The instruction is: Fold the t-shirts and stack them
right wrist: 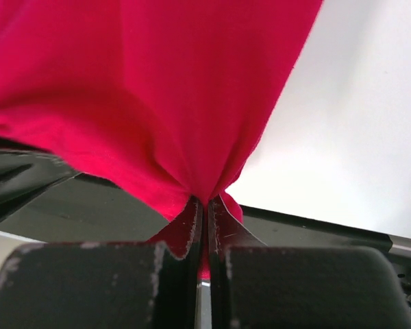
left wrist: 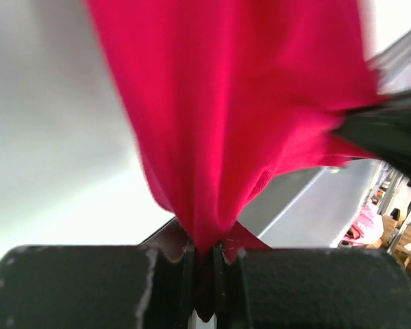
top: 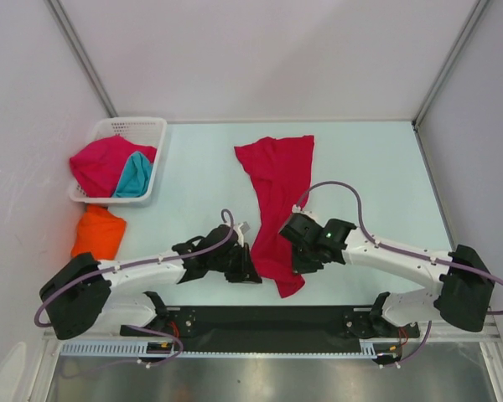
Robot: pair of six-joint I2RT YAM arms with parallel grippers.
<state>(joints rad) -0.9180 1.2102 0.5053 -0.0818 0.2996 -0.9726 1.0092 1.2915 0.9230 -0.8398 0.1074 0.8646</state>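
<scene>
A crimson-red t-shirt (top: pixel 278 180) lies stretched from near the table's back edge toward the near edge, bunched and narrow at its near end. My left gripper (top: pixel 250 261) is shut on that near end's left side; red cloth (left wrist: pixel 226 123) is pinched between its jaws. My right gripper (top: pixel 299 251) is shut on the right side of the same end, with the cloth (right wrist: pixel 157 96) fanning out from its jaws. A deep pink t-shirt (top: pixel 105 161) and a teal one (top: pixel 135 177) sit in the basket. An orange t-shirt (top: pixel 99 231) lies on the table near the basket.
The white lattice basket (top: pixel 147 126) stands at the far left of the table. Grey walls close in the table on the left, back and right. The arms' bases sit on a black rail (top: pixel 260 322) at the near edge.
</scene>
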